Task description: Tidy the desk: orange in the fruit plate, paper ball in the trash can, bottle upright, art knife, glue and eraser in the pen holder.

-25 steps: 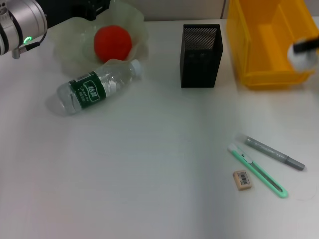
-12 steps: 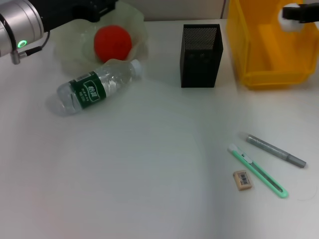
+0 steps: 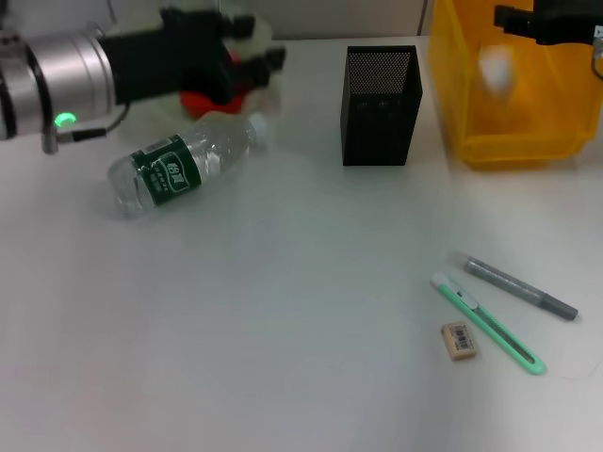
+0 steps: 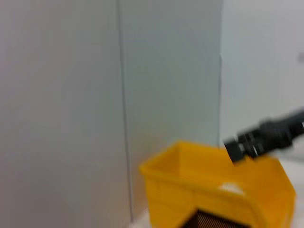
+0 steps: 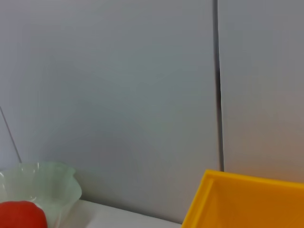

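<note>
Head view looks down on a pale worktop [image 3: 283,330]. At the upper left of the frame, the left gripper [image 3: 247,58] reaches across from the left edge and covers most of the fruit plate [image 3: 267,42]; part of the orange [image 3: 196,102] shows red beneath the dark wrist. Whether its fingers are spread or closed cannot be told, since they are blurred against the plate.

Just below that arm, the bottle [image 3: 184,162] lies on its side, green label up, cap toward the plate.

At the top centre stands the pen holder [image 3: 380,105], a black mesh box. To its right, in the upper right corner, sits the yellow trash can [image 3: 513,132]. The right gripper [image 3: 516,19] hangs over the can's open top. Its fingers cannot be made out clearly, so their spread cannot be told. A white blur, the paper ball [image 3: 496,70], appears inside the can, apart from the gripper and below it.

At the lower right of the frame lie three small things close together: the grey glue stick, the green art knife [image 3: 487,323] just below it, and the tan eraser [image 3: 459,340] beside the knife's left end.

Left wrist view shows the yellow can, with the other arm's dark gripper above its rim. Right wrist view shows the plate with the orange in it at the lower left and a corner of the can at the lower right.
</note>
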You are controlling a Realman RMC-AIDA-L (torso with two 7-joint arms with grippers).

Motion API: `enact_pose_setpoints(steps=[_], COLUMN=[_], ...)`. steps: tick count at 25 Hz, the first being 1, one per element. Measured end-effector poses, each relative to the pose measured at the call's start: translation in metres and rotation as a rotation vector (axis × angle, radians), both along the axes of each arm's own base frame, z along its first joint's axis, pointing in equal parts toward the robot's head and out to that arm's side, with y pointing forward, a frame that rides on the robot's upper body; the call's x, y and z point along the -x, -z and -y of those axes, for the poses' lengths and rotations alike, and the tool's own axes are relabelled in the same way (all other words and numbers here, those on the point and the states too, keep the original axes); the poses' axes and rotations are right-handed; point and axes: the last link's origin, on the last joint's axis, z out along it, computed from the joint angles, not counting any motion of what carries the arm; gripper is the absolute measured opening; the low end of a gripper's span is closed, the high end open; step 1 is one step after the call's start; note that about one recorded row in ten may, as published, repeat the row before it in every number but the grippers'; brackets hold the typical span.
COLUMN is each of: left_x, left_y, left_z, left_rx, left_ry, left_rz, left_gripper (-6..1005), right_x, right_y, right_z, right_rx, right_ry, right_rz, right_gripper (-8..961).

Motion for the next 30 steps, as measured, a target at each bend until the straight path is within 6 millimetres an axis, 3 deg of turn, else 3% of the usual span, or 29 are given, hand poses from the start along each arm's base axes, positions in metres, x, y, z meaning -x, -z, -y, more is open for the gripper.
enact_pose_setpoints(steps=[5,12,19,30], left_x=[0.001,-0.008,-0.010,-0.001], left_y=[0.024,0.058,0.078,0.076], left_z=[0.003,0.002,-0.010,-0.029], left_rx=[0.070,0.111,0.102,-0.039], left_ry=[0.003,0.021,0.003,-0.008], left_rz=[-0.139,-0.318,-0.478,-0.628], left_gripper=[522,520,519,517], right_x=[-0.007,-0.011,-0.015,-0.018], right_y=[-0.001,-0.003,0.002,0.008], right_z=[0.002,0.009,0.016,0.020], right_rx=[-0.020,-0.053,-0.035,-0.017], right_ry=[0.014,-0.022,-0.022,-0.008], right_rz=[-0.013,-0.078,-0.111,-0.149], right_gripper=[688,688,688,687])
